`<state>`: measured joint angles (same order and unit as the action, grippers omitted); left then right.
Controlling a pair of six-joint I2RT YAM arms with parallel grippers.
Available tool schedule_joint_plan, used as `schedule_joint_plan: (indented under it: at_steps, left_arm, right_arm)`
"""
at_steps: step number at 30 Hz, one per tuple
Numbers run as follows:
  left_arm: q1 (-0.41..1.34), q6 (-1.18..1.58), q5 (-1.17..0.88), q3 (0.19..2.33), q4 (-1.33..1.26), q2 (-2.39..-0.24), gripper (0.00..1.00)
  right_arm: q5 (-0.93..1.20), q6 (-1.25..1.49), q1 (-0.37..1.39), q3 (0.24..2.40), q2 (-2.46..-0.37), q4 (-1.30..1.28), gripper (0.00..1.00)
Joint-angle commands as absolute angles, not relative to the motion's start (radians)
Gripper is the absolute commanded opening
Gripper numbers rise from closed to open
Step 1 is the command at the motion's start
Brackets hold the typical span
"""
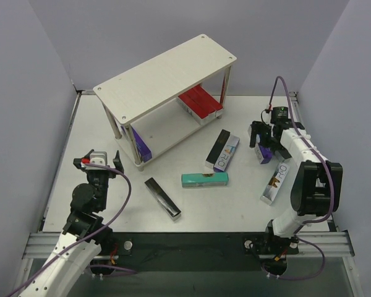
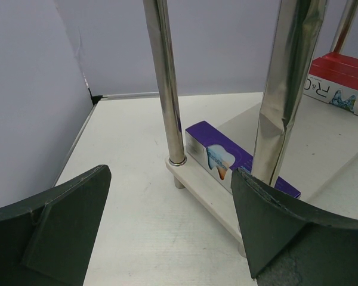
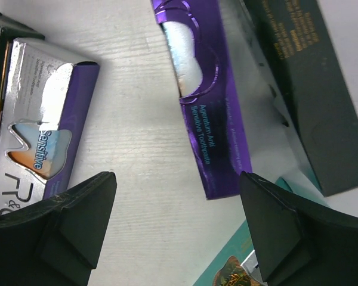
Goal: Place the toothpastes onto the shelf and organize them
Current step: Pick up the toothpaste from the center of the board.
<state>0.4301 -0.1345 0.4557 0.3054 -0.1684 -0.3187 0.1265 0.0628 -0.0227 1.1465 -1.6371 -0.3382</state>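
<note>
The shelf (image 1: 167, 71) stands toward the desk's (image 1: 235, 207) far-left corner; red toothpastes (image 1: 200, 102) and a purple carton (image 1: 142, 147) lie on its lower board. A teal carton (image 1: 204, 179) and a black carton (image 1: 162, 197) lie loose mid-desk among others; the left jaws and the right jaws both stand open, empty.

The shelf (image 1: 167, 75) and its cartons
A stack (image 1: 201, 103) sits on its lower board's right end, one carton (image 1: 141, 146) at the left end; loose cartons (image 1: 204, 179) lie on the table (image 1: 235, 210) in front.
</note>
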Motion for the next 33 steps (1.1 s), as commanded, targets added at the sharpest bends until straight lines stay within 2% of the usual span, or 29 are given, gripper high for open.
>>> schedule_joint_plan:
  at_steps: [1, 15, 18, 24, 30, 33]
  left_arm:
    - [0.423, -0.135, 0.449, 0.331, -0.195, -0.308, 0.94]
    - [0.423, -0.137, 0.445, 0.331, -0.186, -0.307, 0.94]
    - [0.423, -0.135, 0.445, 0.331, -0.186, -0.305, 0.94]
    - [0.423, -0.133, 0.439, 0.331, -0.186, -0.301, 0.94]
    - [0.423, -0.126, 0.42, 0.331, -0.189, -0.316, 0.94]
    - [0.423, -0.124, 0.419, 0.331, -0.189, -0.316, 0.94]
  right_arm:
    - [0.09, 0.071, -0.064, 1.144, -1.614, -0.336, 0.86]
    - [0.198, -0.041, -0.081, 1.124, -1.758, -0.302, 0.79]
    - [0.213, -0.045, -0.081, 1.112, -1.749, -0.299, 0.71]
    - [0.213, -0.023, -0.08, 1.069, -1.697, -0.288, 0.49]
    - [0.172, -0.009, -0.077, 0.991, -1.59, -0.245, 0.36]
    - [0.129, -0.003, -0.066, 0.95, -1.516, -0.233, 0.34]
